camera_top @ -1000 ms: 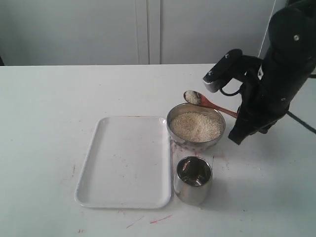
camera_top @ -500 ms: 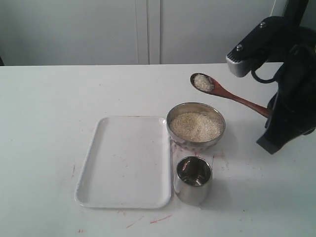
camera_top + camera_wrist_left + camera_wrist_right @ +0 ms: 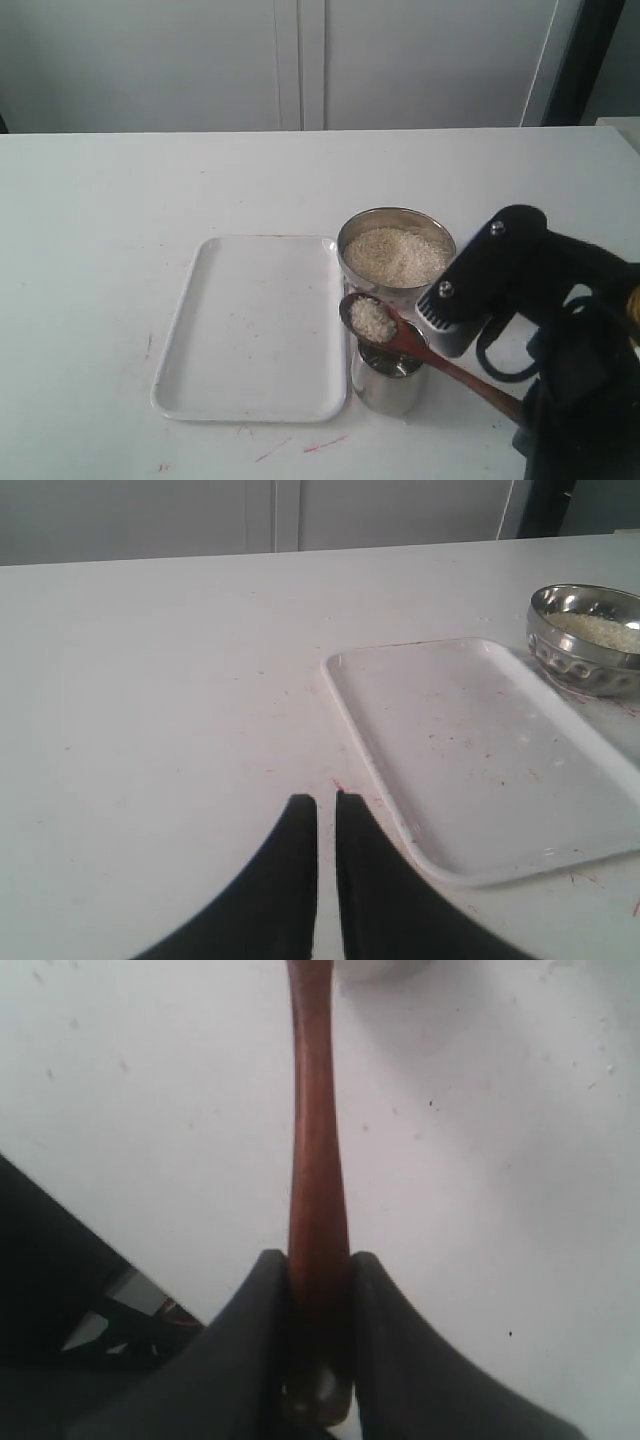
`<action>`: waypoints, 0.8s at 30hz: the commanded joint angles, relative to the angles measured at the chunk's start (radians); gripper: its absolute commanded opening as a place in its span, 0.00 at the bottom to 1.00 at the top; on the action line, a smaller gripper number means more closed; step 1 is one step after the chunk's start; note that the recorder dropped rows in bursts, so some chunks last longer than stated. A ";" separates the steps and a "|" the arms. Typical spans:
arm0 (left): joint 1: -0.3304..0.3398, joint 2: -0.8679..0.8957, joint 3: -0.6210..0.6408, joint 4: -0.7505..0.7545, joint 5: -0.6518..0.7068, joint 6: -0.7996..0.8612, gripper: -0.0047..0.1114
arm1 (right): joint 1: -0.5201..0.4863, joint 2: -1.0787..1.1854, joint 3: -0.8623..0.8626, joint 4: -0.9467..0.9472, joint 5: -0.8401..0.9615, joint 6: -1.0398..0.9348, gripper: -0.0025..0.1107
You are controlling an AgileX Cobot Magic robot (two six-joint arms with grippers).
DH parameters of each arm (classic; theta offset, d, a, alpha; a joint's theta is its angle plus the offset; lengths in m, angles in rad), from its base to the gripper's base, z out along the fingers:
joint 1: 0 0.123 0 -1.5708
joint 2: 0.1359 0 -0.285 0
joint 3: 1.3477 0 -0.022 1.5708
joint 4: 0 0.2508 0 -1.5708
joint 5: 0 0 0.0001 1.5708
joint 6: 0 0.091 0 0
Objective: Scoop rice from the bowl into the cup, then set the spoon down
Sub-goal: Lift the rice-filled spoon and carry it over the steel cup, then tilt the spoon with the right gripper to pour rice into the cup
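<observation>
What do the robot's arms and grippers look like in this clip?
The right arm is matt black with rounded housings, small silver screws, a grey-faced block and a looped black cable. Both the left gripper and right gripper have smooth black tapering fingers.

Shiny steel bowl and cup, glossy wooden spoon

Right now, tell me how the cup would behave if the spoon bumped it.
The cup is narrow, fairly tall and seems mostly empty, so it probably tips or slides easily. Its polished steel on the smooth table likely skids. Being metal, it shouldn't break.
</observation>
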 commanded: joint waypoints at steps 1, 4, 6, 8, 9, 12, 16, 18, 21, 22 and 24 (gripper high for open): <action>-0.001 0.001 -0.006 -0.010 -0.003 -0.002 0.16 | 0.054 -0.008 0.025 -0.073 0.000 0.046 0.02; -0.001 0.001 -0.006 -0.010 -0.003 -0.002 0.16 | 0.054 -0.008 0.027 -0.130 0.000 0.044 0.02; -0.001 0.001 -0.006 -0.010 -0.003 -0.002 0.16 | 0.054 -0.008 0.043 -0.187 0.000 0.040 0.02; -0.001 0.001 -0.006 -0.010 -0.003 -0.002 0.16 | 0.054 -0.008 0.061 -0.227 0.000 0.037 0.02; -0.001 0.001 -0.006 -0.010 -0.003 -0.002 0.16 | 0.054 -0.008 0.079 -0.243 0.000 0.015 0.02; -0.001 0.001 -0.006 -0.010 -0.003 -0.002 0.16 | 0.054 -0.008 0.113 -0.281 0.000 0.015 0.02; -0.001 0.001 -0.006 -0.010 -0.003 -0.002 0.16 | 0.052 -0.004 0.124 -0.320 0.000 0.015 0.02; -0.001 0.001 -0.006 -0.010 -0.003 -0.002 0.16 | 0.052 0.013 0.124 -0.336 0.000 0.015 0.02; -0.001 0.001 -0.006 -0.010 -0.003 -0.002 0.16 | 0.052 0.049 0.124 -0.349 -0.005 0.015 0.02; -0.001 0.001 -0.006 -0.010 -0.003 -0.002 0.16 | 0.052 0.065 0.124 -0.353 -0.018 0.015 0.02; -0.001 0.001 -0.006 -0.010 -0.003 -0.002 0.16 | 0.052 0.092 0.124 -0.369 -0.027 0.013 0.02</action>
